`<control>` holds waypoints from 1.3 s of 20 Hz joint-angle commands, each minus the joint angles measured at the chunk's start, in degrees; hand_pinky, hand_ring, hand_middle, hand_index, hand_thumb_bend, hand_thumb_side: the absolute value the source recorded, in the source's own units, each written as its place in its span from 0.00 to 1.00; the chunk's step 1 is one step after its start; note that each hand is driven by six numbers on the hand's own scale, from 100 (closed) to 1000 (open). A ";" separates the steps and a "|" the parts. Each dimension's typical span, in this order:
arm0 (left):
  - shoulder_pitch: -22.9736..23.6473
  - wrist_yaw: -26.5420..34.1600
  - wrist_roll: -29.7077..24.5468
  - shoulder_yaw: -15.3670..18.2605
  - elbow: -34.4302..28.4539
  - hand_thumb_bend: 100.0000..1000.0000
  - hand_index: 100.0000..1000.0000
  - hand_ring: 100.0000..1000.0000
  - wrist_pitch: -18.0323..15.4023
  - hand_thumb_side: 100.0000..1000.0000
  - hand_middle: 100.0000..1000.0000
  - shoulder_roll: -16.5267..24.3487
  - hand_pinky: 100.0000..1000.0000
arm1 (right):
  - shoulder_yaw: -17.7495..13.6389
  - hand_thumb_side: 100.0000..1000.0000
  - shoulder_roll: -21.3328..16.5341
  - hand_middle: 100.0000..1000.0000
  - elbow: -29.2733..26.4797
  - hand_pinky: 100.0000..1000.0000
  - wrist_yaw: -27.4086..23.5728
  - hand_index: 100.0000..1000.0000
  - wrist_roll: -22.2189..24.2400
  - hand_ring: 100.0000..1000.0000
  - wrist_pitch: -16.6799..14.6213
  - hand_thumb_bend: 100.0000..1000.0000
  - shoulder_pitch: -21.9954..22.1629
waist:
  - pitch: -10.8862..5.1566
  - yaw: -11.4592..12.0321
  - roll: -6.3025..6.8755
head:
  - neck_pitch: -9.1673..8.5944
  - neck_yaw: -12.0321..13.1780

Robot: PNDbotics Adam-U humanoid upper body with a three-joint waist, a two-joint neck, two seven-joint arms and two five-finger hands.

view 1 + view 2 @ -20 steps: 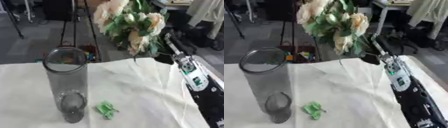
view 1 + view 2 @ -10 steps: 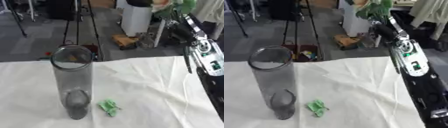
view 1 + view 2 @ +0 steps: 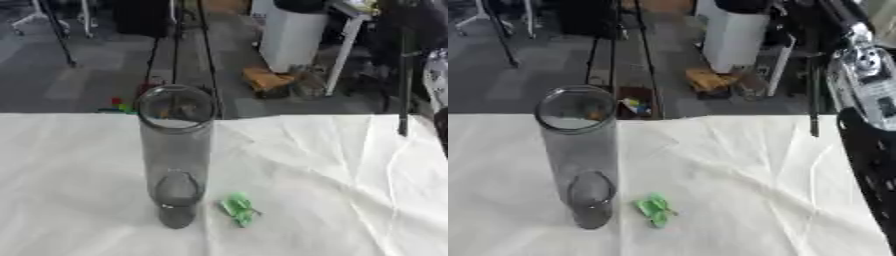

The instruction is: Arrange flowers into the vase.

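A tall clear grey vase (image 3: 176,155) stands upright on the white cloth, left of centre, with nothing in it. A small green leaf scrap (image 3: 238,210) lies on the cloth just right of its base. My right arm (image 3: 866,70) rises along the right edge to the top of the view. There my right hand (image 3: 811,20) shows only as a dark blur. A thin dark flower stem (image 3: 814,107) hangs down from it, its tip above the table's far edge, well right of the vase. The blooms are out of view above. No left hand shows.
The white, creased cloth covers the table (image 3: 332,170). Past the far edge are tripod legs (image 3: 188,55), a white bin (image 3: 737,35) and an orange object (image 3: 706,80) on the floor.
My right arm has lifted the flower bunch up and out of the top of the view, so only the stem still shows. The vase and leaf scrap stay put.
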 commanded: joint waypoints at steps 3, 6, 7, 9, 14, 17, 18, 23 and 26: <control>-0.01 0.09 0.67 0.58 -0.70 0.00 0.89 0.83 0.17 0.90 0.83 1.45 0.78 | -0.84 0.63 -3.01 0.00 -2.88 0.00 -4.75 0.00 -3.09 0.00 1.15 0.00 -1.92 | -2.21 0.86 -0.42 | 0.24 -2.02; -0.02 0.32 0.87 0.54 -0.70 0.00 0.89 0.83 0.21 0.90 0.83 1.58 0.78 | -0.35 0.63 -2.80 0.00 -3.58 0.00 -7.28 0.00 -5.42 0.00 0.48 0.00 -2.62 | -2.56 2.07 -0.80 | 0.11 -5.16; -0.09 0.43 0.92 0.53 -0.70 0.00 0.89 0.83 0.19 0.90 0.83 1.60 0.78 | -0.15 0.64 -2.66 0.00 -3.81 0.00 -8.09 0.00 -6.16 0.00 0.13 0.00 -2.97 | -2.65 2.59 -0.90 | 0.01 -6.19; -0.26 0.66 0.98 0.50 -0.70 0.00 0.89 0.83 0.09 0.90 0.82 1.68 0.78 | 0.28 0.62 -2.36 0.00 -4.34 0.00 -9.79 0.00 -7.77 0.00 -0.82 0.00 -3.73 | -2.74 3.89 -1.08 | -0.19 -8.30; -0.31 0.87 1.12 0.66 -0.70 0.00 0.89 0.83 -0.32 0.89 0.82 2.06 0.78 | 1.87 0.60 -2.17 0.00 -6.00 0.00 -13.96 0.00 -11.62 0.00 -2.77 0.00 -4.84 | -2.59 6.60 -1.24 | -0.53 -11.47; -0.05 0.80 1.29 0.81 -0.70 0.00 0.89 0.83 -0.59 0.89 0.82 2.39 0.78 | 2.76 0.58 -2.15 0.00 -7.31 0.00 -16.47 0.00 -13.63 0.00 -4.09 0.00 -5.42 | -2.57 7.75 -1.21 | -0.73 -12.87; -0.01 0.78 1.33 0.81 -0.70 0.00 0.89 0.83 -0.64 0.89 0.82 2.44 0.78 | 3.11 0.57 -2.22 0.00 -7.73 0.00 -17.34 0.00 -14.37 0.00 -4.72 0.00 -5.47 | -2.58 7.98 -1.22 | -0.79 -13.17; -0.25 1.08 1.36 0.66 -0.70 0.00 0.89 0.83 -0.85 0.89 0.82 2.65 0.78 | 5.24 0.51 -2.35 0.00 -10.65 0.00 -21.77 0.00 -17.04 0.00 -8.54 0.00 -6.15 | -2.85 9.75 -1.60 | -0.71 -15.44; -0.41 1.29 1.23 0.57 -0.70 0.00 0.89 0.83 -0.81 0.89 0.82 2.62 0.78 | 6.34 0.52 -2.23 0.00 -11.30 0.00 -24.46 0.00 -17.43 0.00 -9.94 0.00 -6.25 | -2.95 10.49 -1.85 | -0.46 -16.00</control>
